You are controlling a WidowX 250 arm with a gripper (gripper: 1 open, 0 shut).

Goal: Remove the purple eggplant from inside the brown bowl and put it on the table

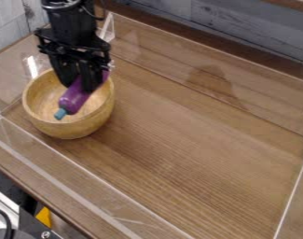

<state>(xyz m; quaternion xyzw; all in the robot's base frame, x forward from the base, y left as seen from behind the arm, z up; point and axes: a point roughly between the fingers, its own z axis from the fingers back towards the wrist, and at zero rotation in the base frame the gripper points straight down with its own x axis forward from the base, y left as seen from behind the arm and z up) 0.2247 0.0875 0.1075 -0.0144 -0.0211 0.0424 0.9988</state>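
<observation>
The purple eggplant hangs tilted over the brown bowl, its teal stem tip pointing down toward the bowl's inside. My black gripper comes down from above and is shut on the eggplant's upper end, fingers on either side of it. The eggplant is lifted above the bowl's floor, over its right half. The bowl stands at the left of the table, a brown wood-grain top.
Low clear acrylic walls edge the tabletop at the front, left and back. A grey plank wall runs behind. The wood surface stretches right of the bowl toward the far right wall.
</observation>
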